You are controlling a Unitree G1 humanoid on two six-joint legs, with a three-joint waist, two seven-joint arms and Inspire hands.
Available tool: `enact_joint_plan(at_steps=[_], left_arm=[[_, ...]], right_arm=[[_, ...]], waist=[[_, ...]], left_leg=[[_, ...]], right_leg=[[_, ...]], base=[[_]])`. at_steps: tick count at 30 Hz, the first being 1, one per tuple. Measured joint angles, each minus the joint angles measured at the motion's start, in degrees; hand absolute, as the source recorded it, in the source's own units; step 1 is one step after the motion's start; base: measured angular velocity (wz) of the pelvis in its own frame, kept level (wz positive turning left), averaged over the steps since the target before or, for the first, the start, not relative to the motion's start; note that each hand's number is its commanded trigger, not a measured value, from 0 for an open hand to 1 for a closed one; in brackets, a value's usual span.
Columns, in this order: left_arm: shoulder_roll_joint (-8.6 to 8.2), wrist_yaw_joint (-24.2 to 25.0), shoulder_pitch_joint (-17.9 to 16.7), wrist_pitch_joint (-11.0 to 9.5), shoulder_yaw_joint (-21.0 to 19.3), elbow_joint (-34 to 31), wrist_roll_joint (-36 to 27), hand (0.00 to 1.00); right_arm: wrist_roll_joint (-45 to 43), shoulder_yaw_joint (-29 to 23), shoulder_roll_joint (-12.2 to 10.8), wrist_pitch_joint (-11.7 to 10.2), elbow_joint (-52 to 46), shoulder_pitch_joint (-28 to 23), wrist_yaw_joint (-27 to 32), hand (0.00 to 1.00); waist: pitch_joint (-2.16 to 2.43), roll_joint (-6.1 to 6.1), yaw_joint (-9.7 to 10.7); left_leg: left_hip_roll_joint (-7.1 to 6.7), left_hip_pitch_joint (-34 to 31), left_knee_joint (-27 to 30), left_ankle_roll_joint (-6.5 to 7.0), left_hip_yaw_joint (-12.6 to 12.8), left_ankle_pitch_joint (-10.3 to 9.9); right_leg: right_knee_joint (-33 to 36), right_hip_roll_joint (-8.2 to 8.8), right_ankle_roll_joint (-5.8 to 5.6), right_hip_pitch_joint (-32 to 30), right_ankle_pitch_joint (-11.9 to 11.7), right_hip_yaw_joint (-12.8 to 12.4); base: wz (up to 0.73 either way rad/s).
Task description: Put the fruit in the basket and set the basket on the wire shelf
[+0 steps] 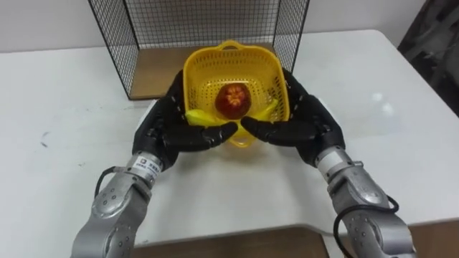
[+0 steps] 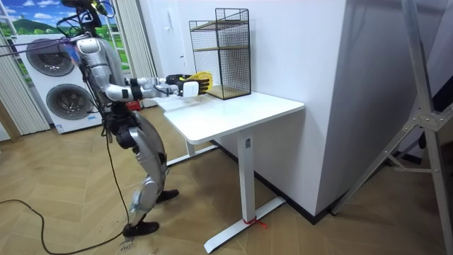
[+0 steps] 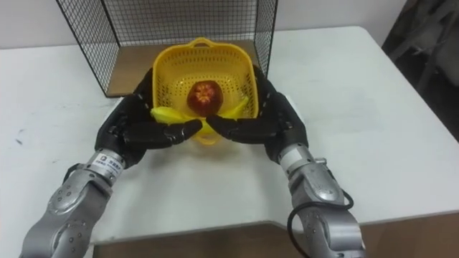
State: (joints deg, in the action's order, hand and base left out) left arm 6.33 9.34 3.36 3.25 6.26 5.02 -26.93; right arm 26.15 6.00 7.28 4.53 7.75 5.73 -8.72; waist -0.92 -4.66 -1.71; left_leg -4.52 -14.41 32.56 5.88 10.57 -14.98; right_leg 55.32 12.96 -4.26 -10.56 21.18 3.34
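A yellow plastic basket (image 1: 195, 68) holds a red apple (image 1: 233, 100) and a yellow banana (image 1: 270, 109) lying across its near side. My left hand (image 1: 166, 123) grips the basket's left wall and my right hand (image 1: 307, 118) its right wall. Both thumbs curl over the near rim and nearly meet at the front handle. The basket's far rim is at the open front of the black wire shelf (image 1: 204, 21), just over the shelf's wooden bottom board (image 1: 154, 72). In the room view I stand at the table's long front side with both arms stretched toward the shelf (image 2: 230, 49).
The white table (image 1: 64, 122) spreads to both sides of the shelf, with its near edge close below my forearms. Beyond the table's right edge lies dark floor. In the room view a washing machine (image 2: 60, 92) stands behind me.
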Motion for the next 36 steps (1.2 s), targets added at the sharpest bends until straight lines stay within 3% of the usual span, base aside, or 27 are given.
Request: enact_joint_plan(at_steps=[1,2,4,6,7,9,13,19,24,32,36], left_arm=[[-0.27,-0.1,0.0,0.0,0.2,-0.2,0.0,0.00],[-0.39,-0.2,0.0,-0.1,0.6,-0.3,0.0,0.00],[-0.36,-1.4,0.2,-1.6,0.5,-0.5,-0.1,0.00],[-0.08,-1.6,0.2,-1.7,0.6,-0.5,-0.5,0.00],[-0.07,-1.6,0.2,-1.8,0.5,-0.5,-0.5,0.00],[-0.10,-1.6,0.2,-1.9,0.5,-0.5,-0.5,0.00],[-0.10,-1.6,0.7,-1.9,0.2,-0.5,-0.3,0.00],[-0.12,-1.5,0.9,-1.7,-0.7,-1.7,0.0,0.00],[-0.13,-1.6,1.2,-1.4,-1.0,-2.0,0.1,0.00],[-0.14,-1.5,1.9,-0.2,-1.6,-2.0,0.1,0.00],[-0.38,-2.1,2.4,1.4,-1.7,-2.0,0.1,0.00]], right_arm=[[0.1,-0.5,0.1,-0.1,0.0,0.0,0.0,0.00],[0.2,-0.5,0.1,-0.2,0.0,0.0,0.0,0.00],[0.2,0.1,-0.1,-0.8,0.1,0.6,-0.2,0.00],[0.2,0.2,0.0,-0.8,0.8,0.8,-0.2,0.00],[0.1,0.3,0.1,-0.8,0.9,0.8,-0.2,0.00],[0.3,0.9,0.2,-0.9,0.9,0.7,-0.2,0.00],[0.6,0.5,0.7,-0.9,0.9,1.9,-0.2,0.00],[-0.9,0.0,1.0,-0.9,0.9,4.7,-0.3,0.00],[-1.6,-0.1,0.9,-0.9,0.9,5.4,-0.6,0.00],[-1.5,-0.4,0.9,-0.9,0.2,5.5,-0.7,0.00],[-1.4,-0.6,0.9,-0.7,0.1,5.5,-0.6,0.00]], waist=[[0.01,0.17,-0.1],[0.00,0.43,-0.1],[-0.47,2.07,-0.6],[-0.64,2.37,-0.6],[-0.60,2.31,-0.2],[-0.39,2.59,0.4],[-0.28,2.91,-0.4],[-0.14,3.65,0.0],[-0.07,4.38,-0.1],[-0.07,4.33,0.2],[-0.06,4.33,0.2]], left_leg=[[0.16,0.9,-0.5,0.16,-0.3,-0.6],[0.33,1.2,-0.8,0.19,-0.8,-0.7],[1.87,1.8,-1.4,-0.08,-3.3,-1.1],[1.92,3.1,-2.2,-0.34,-4.8,-1.0],[1.69,3.7,-2.8,-0.57,-5.0,-1.2],[1.90,4.4,-3.0,-1.12,-4.6,-1.9],[3.93,5.0,-4.6,-2.51,-4.8,-2.1],[5.74,5.3,-7.0,-3.72,-5.3,-1.7],[5.82,7.1,-8.8,-4.13,-5.6,-1.4],[5.67,9.7,-11.0,-4.35,-5.9,-0.8],[5.69,9.9,-11.0,-4.33,-5.8,-0.8]], right_leg=[[1.8,-0.13,-0.06,-0.8,-2.9,0.1],[2.2,-0.41,-0.15,-1.1,-3.2,0.1],[-3.1,-3.63,0.77,-3.2,0.7,0.8],[-11.5,-4.73,0.95,-4.5,1.1,2.6],[-17.9,-5.15,1.84,-4.9,-0.2,2.8],[-20.7,-5.88,3.26,-4.5,-5.5,2.6],[-24.1,-7.67,5.02,-3.2,-6.6,4.5],[-28.7,-9.92,5.93,-1.4,-8.4,5.7],[-29.9,-10.11,6.04,0.0,-8.7,6.4],[-32.0,-10.23,6.06,2.7,-8.7,6.6],[-33.2,-10.40,6.01,3.2,-8.7,6.5]], base=[[0.06],[-0.05],[-0.13],[-0.03],[0.10],[0.22],[0.01],[-0.01],[0.00],[0.02],[0.00]])
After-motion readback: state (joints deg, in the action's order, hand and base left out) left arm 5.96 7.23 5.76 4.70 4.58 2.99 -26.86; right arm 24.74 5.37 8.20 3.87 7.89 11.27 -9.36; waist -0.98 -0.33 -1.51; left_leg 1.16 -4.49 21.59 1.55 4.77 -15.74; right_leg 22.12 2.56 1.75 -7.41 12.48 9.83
